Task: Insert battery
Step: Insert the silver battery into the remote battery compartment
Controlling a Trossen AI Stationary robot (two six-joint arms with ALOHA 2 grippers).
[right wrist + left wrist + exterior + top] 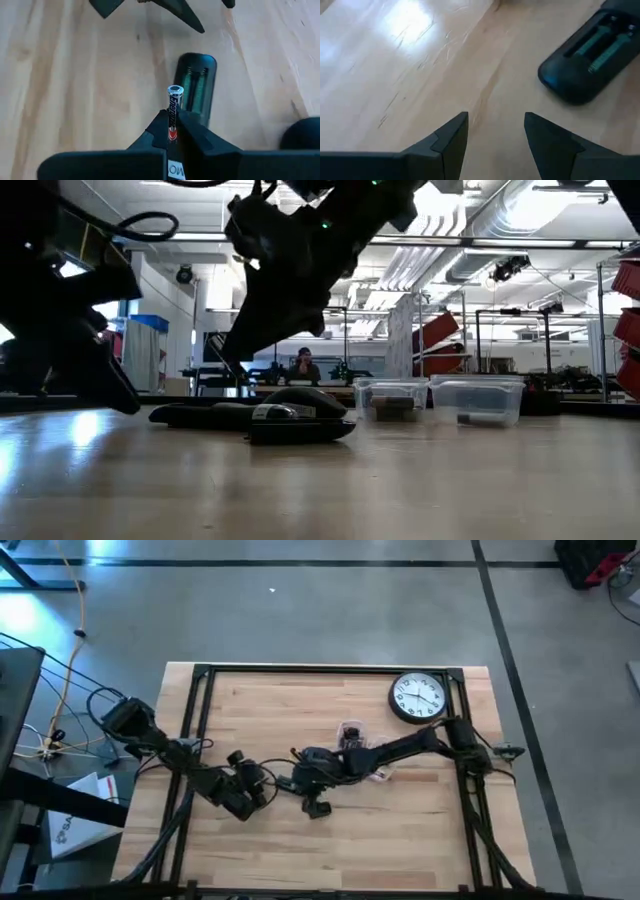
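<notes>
Two clear bins (440,400) stand side by side on the worktop (400,830); each holds small dark items that cannot be identified. In the high view they appear nearer and to the left of the clock (417,698), partly hidden by the right arm.

The worktop is light wood with a black frame along its far and side edges. The clock lies face up near the far right corner. The floor is grey concrete. In the low view the room behind is a workshop with racks, ceiling ducts and strip lights; a person (303,366) sits in the distance.

The remote (198,84) lies flat near the worktop centre, back side up, cover off, compartment exposed. Green springs or contacts show inside the compartment. Its long axis runs away from the right tool, roughly in line with the battery.

The right tool (171,125) is above the worktop centre, clamped on the battery (173,107). The battery projects forward from between the fingers, long axis in line with them, metal end cap toward the remote. The battery is above the near end of the remote; contact cannot be confirmed.

The left tool (496,135) is just left of the remote, low over bare wood, fingers apart, holding nothing.
</notes>
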